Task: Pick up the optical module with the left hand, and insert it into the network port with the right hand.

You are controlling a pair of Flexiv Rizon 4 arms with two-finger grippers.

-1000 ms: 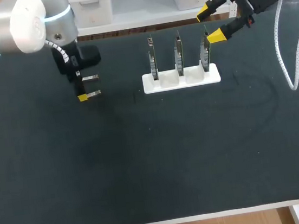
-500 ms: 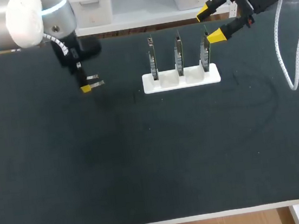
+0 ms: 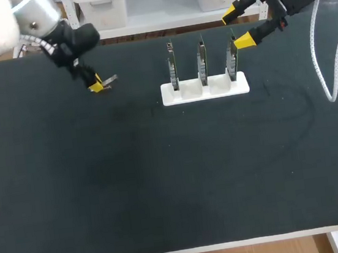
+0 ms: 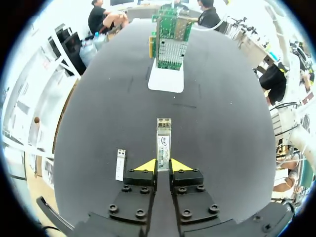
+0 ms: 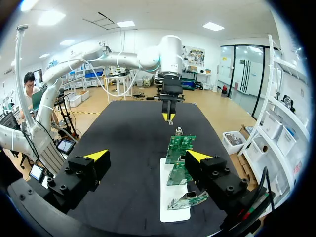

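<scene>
My left gripper (image 3: 97, 85) hangs over the table's back left, shut on the silver optical module (image 3: 109, 80). In the left wrist view the module (image 4: 163, 142) sticks straight out from between the yellow tips of the gripper (image 4: 163, 165) and points at the network cards (image 4: 171, 37). Three green cards stand upright in a white stand (image 3: 204, 89) at the back middle. My right gripper (image 3: 241, 27) is open above the stand's right end with nothing between its fingers. Seen from the right wrist, it (image 5: 147, 157) is wide open over the cards (image 5: 180, 147), and the left gripper (image 5: 168, 116) hangs beyond them.
The dark table mat (image 3: 175, 175) stretches from the stand to the front edge. A small silver piece (image 4: 120, 164) shows beside my left finger; I cannot tell whether it lies on the mat or hangs on the gripper. A white cable (image 3: 320, 52) dangles from my right arm.
My left arm has risen and swung towards the back with the module in its grip, turning the gripper. My right arm has kept still.
</scene>
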